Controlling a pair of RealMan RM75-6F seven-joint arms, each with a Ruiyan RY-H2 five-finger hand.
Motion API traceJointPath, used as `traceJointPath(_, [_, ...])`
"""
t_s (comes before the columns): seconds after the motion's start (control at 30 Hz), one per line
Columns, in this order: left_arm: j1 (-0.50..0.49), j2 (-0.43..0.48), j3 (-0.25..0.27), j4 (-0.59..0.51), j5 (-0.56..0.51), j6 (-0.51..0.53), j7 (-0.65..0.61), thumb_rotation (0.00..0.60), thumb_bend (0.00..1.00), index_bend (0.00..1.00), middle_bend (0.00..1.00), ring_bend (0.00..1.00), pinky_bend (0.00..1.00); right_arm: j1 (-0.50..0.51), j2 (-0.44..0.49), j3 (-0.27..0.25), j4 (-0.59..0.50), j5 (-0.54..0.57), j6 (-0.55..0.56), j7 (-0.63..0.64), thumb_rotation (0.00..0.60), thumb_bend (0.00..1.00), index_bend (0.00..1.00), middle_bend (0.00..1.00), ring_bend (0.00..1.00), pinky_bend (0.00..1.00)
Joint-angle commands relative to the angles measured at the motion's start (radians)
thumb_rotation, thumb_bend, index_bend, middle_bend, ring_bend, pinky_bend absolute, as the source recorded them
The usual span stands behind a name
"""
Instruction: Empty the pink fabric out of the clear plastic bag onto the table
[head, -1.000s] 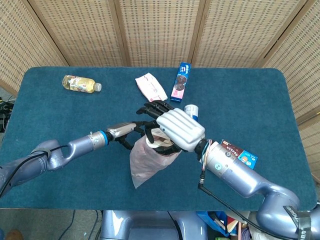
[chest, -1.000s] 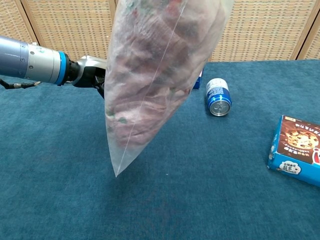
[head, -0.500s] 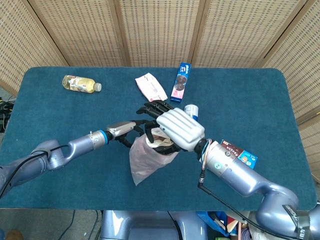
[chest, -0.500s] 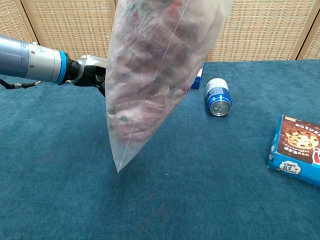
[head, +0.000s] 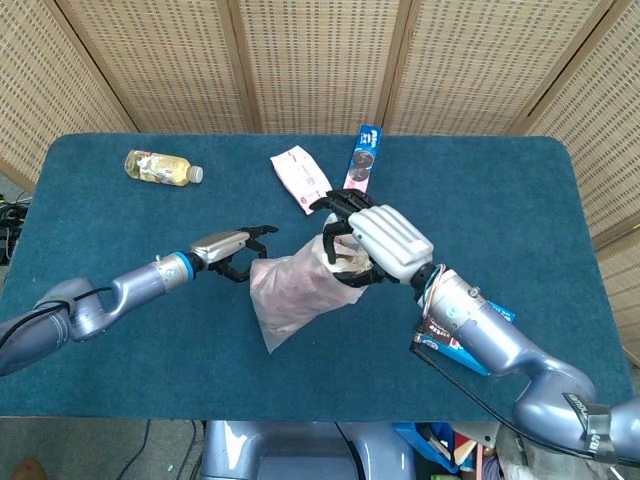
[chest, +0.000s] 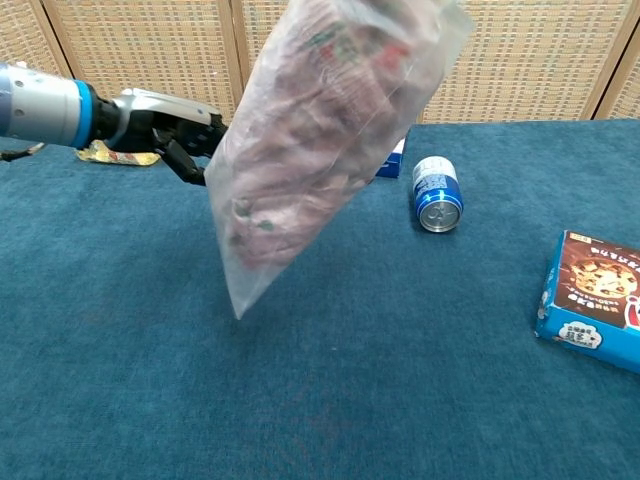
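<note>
1. Right hand (head: 385, 240) up top, fingers clenched on the mouth of the plastic bag (chest: 310, 150).
2. Bag hanging tilted above the desk (chest: 420, 380), bottom corner pointing down, pink fabric (head: 290, 290) inside.
3. Left hand (head: 232, 254) just beside the bag's side, fingers curled, pinching the other bottom corner.
4. Can (chest: 437, 194) and box (chest: 595, 300) lying off to the side.

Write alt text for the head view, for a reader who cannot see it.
Two robot arms hold a clear plastic bag of pink fabric above a blue cloth-covered table: the right hand grips its top, the left hand reaches its side. Scattered around lie a yellow drink bottle, a pink-and-white packet and a blue snack box.
</note>
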Motion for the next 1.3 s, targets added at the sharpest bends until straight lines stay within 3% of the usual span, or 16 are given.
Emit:
traceJointPath(0.03, [0.022,0.045,0.011,-0.030,-0.005,0.009,0.035,0.600,0.62,0.75,0.00,0.00,0.00,-0.035,-0.046,-0.035,0.057,0.001,0.001,0.040,0.600,0.64,0.75,0.18,0.07,0.05])
traceJointPath(0.33, [0.069,0.099,0.008,-0.080,-0.039,-0.002,0.111,0.600,0.62,0.75,0.00,0.00,0.00,-0.102,-0.179,-0.091,0.208,-0.037,-0.012,0.140,0.600,0.64,0.75,0.18,0.07,0.05])
traceJointPath(0.6, [0.090,0.104,0.003,-0.075,-0.049,-0.022,0.146,0.600,0.62,0.75,0.00,0.00,0.00,-0.135,-0.223,-0.104,0.283,-0.060,-0.017,0.181,0.600,0.64,0.75,0.18,0.07,0.05])
traceJointPath(0.73, [0.113,0.123,0.025,-0.059,-0.052,-0.047,0.169,0.600,0.62,0.75,0.00,0.00,0.00,-0.154,-0.224,-0.106,0.343,-0.048,-0.020,0.197,0.600,0.64,0.75,0.18,0.07,0.05])
traceJointPath(0.8, [0.167,0.159,0.064,-0.001,-0.085,-0.075,0.176,0.600,0.62,0.75,0.00,0.00,0.00,-0.181,-0.201,-0.112,0.415,-0.022,-0.028,0.215,0.600,0.64,0.75,0.18,0.07,0.05])
traceJointPath(1.03, [0.259,0.192,0.095,0.109,-0.104,-0.068,0.156,0.600,0.62,0.75,0.00,0.00,0.00,-0.225,-0.176,-0.121,0.495,-0.051,-0.064,0.264,0.600,0.64,0.75,0.18,0.07,0.05])
traceJointPath(1.3, [0.338,0.197,0.092,0.241,-0.132,-0.083,0.150,0.600,0.62,0.75,0.00,0.00,0.00,-0.257,-0.175,-0.123,0.535,-0.074,-0.079,0.293,0.600,0.64,0.75,0.18,0.07,0.05])
